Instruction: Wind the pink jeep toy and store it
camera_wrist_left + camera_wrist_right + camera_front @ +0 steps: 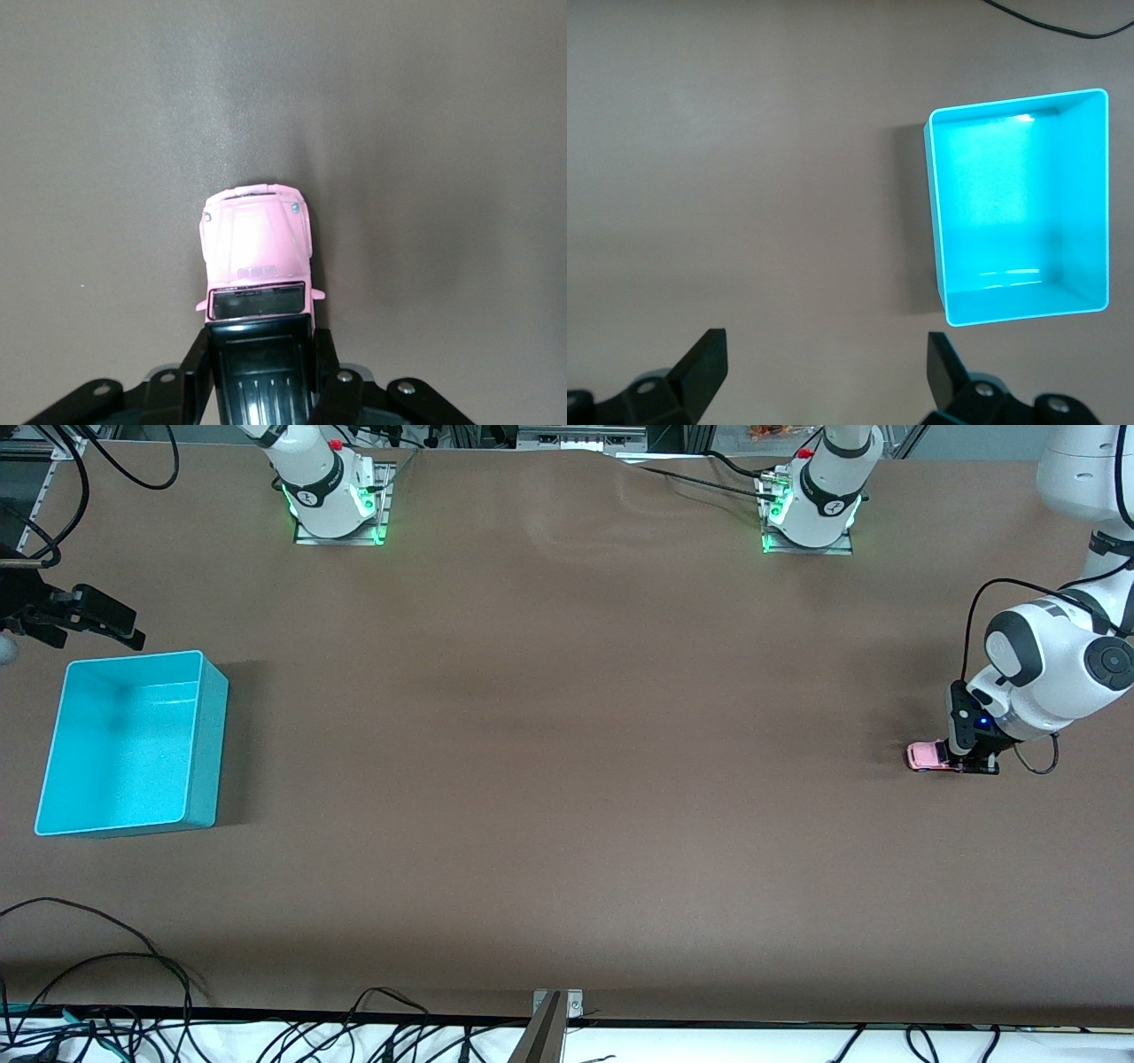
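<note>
Contact is made at the left arm's end of the bench: the left hand stands low on the surface, its fingers pinching the black rear half of the pink jeep toy. The left wrist view shows the toy's wheels down on the bench and its pink bonnet pointing away from the hand. Holding the rear while the wheels sit on the surface suits dragging the car backward to wind its spring, which I judge to be the step in hand.

Well apart, near the edge at the right arm's end, the turquoise bin sits open and upright with nothing in it, ready to receive the toy. The right hand waits just beside it, above the bench, its fingers spread wide and holding nothing, probably kept clear until storing begins.
</note>
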Motion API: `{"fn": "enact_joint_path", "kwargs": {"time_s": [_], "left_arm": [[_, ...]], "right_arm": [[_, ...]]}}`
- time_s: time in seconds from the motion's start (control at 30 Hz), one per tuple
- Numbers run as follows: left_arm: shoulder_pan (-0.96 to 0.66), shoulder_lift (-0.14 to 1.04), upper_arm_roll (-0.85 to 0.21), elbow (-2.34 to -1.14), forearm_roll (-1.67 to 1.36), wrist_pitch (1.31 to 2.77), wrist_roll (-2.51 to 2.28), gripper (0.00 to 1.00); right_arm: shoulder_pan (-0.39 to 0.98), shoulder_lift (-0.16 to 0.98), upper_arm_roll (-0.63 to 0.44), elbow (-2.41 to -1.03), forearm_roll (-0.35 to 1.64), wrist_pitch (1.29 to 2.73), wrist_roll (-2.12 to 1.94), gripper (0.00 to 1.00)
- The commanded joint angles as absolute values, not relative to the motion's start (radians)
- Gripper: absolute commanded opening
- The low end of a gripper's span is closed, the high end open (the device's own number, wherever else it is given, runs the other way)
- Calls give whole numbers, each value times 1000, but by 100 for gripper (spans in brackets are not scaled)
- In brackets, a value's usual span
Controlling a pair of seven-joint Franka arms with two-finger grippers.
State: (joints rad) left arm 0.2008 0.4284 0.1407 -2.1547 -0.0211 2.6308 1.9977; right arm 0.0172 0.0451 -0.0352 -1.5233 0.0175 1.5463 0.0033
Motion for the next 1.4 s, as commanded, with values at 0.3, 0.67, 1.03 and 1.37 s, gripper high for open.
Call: {"fn": "enact_joint_path", "kwargs": {"time_s": [0.3, 0.67, 1.03, 1.37], "left_arm": [[192, 456, 123, -2065, -130, 2473, 2037, 100], [155, 321, 118, -1792, 12, 1935, 1832, 100], [83, 163, 117, -1730, -3, 1934, 1657, 100], [78, 127, 115, -1732, 8, 2008, 1643, 100]], "right_arm": [[23, 61, -34, -1497, 35, 1549, 20, 100], [20, 61, -35, -1497, 35, 1548, 20, 100], [35, 52, -37, -1496, 35, 1536, 18, 100], [35, 52, -35, -1497, 35, 1536, 23, 100]]}}
